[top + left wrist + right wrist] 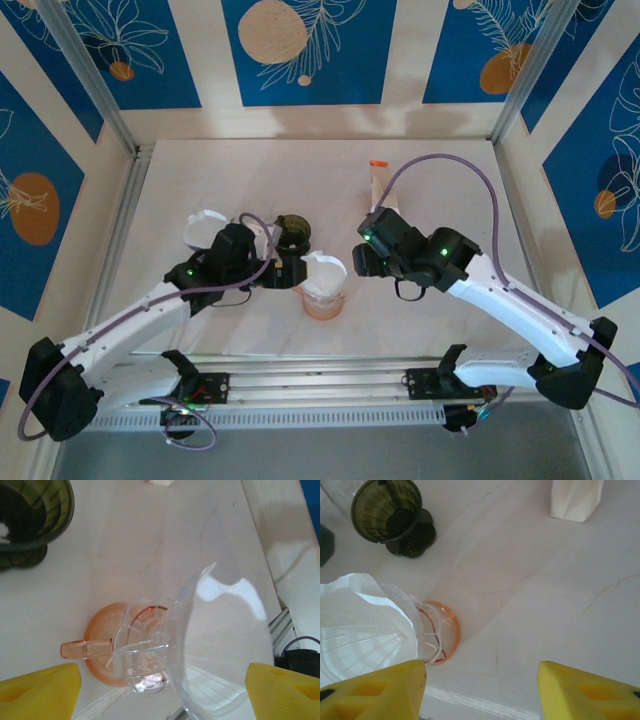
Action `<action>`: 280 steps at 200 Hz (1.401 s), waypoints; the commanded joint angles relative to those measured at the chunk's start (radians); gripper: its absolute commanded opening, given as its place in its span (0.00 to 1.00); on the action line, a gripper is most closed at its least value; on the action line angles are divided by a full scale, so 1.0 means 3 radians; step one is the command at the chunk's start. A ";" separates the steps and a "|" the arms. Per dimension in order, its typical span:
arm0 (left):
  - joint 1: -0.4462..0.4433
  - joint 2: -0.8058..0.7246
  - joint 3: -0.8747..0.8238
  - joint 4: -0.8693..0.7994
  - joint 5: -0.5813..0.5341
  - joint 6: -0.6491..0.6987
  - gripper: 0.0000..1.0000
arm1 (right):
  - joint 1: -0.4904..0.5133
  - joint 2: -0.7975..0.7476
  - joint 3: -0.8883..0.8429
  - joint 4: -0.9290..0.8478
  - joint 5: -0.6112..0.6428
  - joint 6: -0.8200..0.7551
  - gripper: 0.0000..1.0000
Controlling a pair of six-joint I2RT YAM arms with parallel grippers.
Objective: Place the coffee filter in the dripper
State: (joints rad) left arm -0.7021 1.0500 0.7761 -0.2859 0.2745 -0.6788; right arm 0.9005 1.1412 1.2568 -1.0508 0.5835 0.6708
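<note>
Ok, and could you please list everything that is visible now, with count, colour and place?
orange dripper: 1, orange, middle of the table, between the grippers
filter: 1, white, on the orange dripper
green dripper: 1, dark green, upright, just behind the orange dripper
white cone: 1, white, behind the left arm; dripper or filter, cannot tell
pack: 1, pale with orange top, far side of the table
table: 1, white
left gripper: 1, yellow fingers, open, over the filter
right gripper: 1, yellow fingers, open, right of the filter
</note>
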 commanded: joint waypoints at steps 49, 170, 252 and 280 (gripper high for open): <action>0.0044 -0.0537 0.0180 -0.0650 -0.0500 0.0005 0.76 | -0.0168 -0.0526 -0.0566 0.0164 0.0063 0.0371 0.59; -0.0089 -0.0147 -0.0713 -0.0055 -0.0184 -0.0598 0.42 | -0.0447 -0.0633 -0.1624 0.0670 -0.0958 0.0395 0.54; -0.0127 0.0720 -0.1092 0.1208 0.0168 -0.0975 0.20 | -0.0793 -0.0553 -0.2109 0.1274 -0.1767 0.0296 0.44; -0.0133 0.0877 -0.1124 0.1453 0.0241 -0.1035 0.14 | -0.0854 -0.0469 -0.2183 0.1393 -0.1911 0.0292 0.43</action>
State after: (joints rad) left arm -0.7319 1.2850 0.4507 0.0170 0.2993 -0.9562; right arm 0.6582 0.9813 0.6235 -0.6888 0.0994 0.7681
